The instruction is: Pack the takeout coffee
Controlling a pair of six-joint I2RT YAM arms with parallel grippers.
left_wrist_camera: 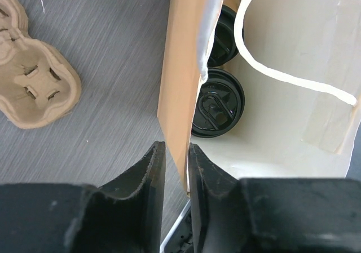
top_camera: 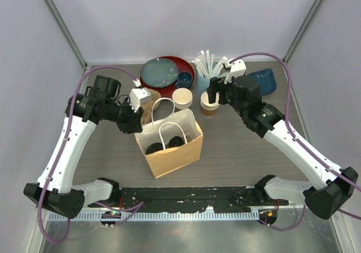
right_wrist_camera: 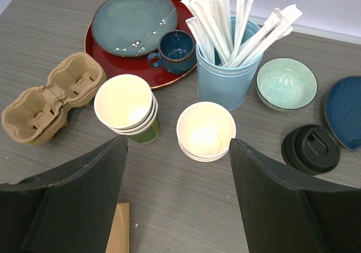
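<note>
Both takeout coffee cups (top_camera: 153, 149) stand inside the paper bag (top_camera: 176, 158) at the centre of the overhead frame. Only their black lids show, side by side on the bag's floor. The left gripper (left_wrist_camera: 176, 147), at the bottom of its wrist view, has its jaws a narrow slit apart with the bag's wall edge between them; I cannot tell whether they pinch it. A pulp cup carrier (left_wrist_camera: 31, 78) lies at the left of that frame on the tabletop (left_wrist_camera: 113, 95). The right gripper (right_wrist_camera: 177, 142) hangs with jaws spread wide and empty over two lidless cup stacks (right_wrist_camera: 206, 132) — a loose black lid (right_wrist_camera: 311, 149) sits at the right of that view.
</note>
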